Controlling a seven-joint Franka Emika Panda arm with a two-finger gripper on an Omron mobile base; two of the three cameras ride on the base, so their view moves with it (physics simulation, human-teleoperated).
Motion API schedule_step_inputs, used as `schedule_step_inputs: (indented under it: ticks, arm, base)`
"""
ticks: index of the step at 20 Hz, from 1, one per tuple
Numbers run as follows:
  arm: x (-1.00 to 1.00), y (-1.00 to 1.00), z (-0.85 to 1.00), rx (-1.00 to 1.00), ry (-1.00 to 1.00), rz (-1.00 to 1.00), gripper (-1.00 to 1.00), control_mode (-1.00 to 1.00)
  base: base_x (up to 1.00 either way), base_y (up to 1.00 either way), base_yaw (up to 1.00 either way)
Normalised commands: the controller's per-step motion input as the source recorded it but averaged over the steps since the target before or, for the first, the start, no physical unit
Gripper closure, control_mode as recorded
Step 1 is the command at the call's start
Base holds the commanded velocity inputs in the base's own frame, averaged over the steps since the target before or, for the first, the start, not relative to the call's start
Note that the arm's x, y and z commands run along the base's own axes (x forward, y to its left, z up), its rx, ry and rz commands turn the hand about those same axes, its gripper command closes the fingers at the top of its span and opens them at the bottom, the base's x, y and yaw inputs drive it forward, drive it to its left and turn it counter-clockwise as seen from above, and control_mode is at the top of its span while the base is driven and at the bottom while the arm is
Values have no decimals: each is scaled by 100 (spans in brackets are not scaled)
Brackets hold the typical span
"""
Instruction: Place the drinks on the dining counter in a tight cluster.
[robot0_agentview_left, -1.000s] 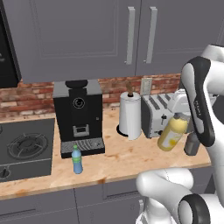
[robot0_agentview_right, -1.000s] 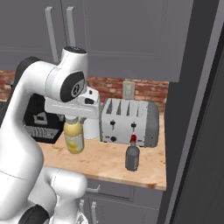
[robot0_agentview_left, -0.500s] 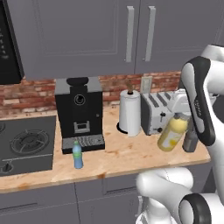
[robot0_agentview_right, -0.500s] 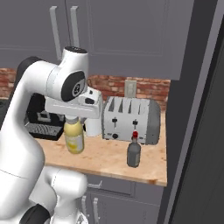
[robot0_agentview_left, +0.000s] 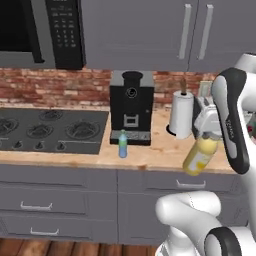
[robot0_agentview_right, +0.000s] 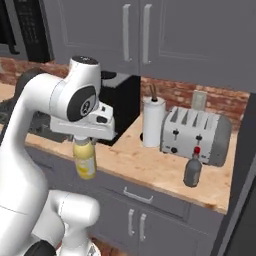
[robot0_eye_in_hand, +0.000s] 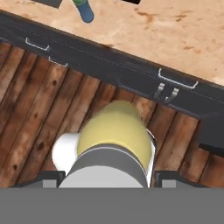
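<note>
**Off the counter's front edge: yellow bottle is getting hauled away, two more waiting**

Over the wood counter (robot0_agentview_left: 150, 155) with the stove (robot0_agentview_left: 50, 131) and coffee machine (robot0_agentview_left: 131, 107), nothing is getting placed yet. This looks like the carry leg of the first drink. The arm (robot0_agentview_right: 45, 130) is hanging out past the counter's front edge, and the gripper (robot0_agentview_right: 86, 141) is clamped around the top of the stout yellow bottle (robot0_agentview_right: 85, 158), which is dangling clear of any surface. In the hand view the same bottle (robot0_eye_in_hand: 114, 133) is sitting between the fingertips with plank floor (robot0_eye_in_hand: 35, 96) under it, so it's definitely lifted off and out over the floor, not the worktop.

Next move, as I read it: the dining counter isn't anywhere in these shots, so the base probably needs to drive or turn toward it, keeping the bottle upright, then lower it onto the top before letting go. Wherever this one lands is going to anchor the cluster, so leaving room right beside it for two more seems smart.

Still to fetch:
- dark grey-brown bottle (robot0_agentview_right: 193, 170) with the red cap, standing near the counter's right end, just in front of the toaster (robot0_agentview_right: 196, 135)
- slim blue bottle (robot0_agentview_left: 122, 144), standing toward the front edge, just in front of the coffee machine

On containers: all three bottles are capped, and I can't tell what's inside any of them. The paper towel roll (robot0_agentview_left: 181, 114) is just standing between the coffee machine and toaster.
</note>
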Motion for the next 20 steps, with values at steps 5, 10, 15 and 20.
schedule_step_inputs:
  ticks: [5, 10, 15, 20]
  arm:
    - [0, 0, 0, 0, 0, 0, 100, 100]
    - [0, 0, 0, 0, 0, 0, 100, 100]
    - [0, 0, 0, 0, 0, 0, 100, 100]
    - [0, 0, 0, 0, 0, 0, 100, 100]
  base:
    - [0, 63, 72]
    - [0, 44, 86]
    - [0, 19, 86]
    - [0, 13, 82]
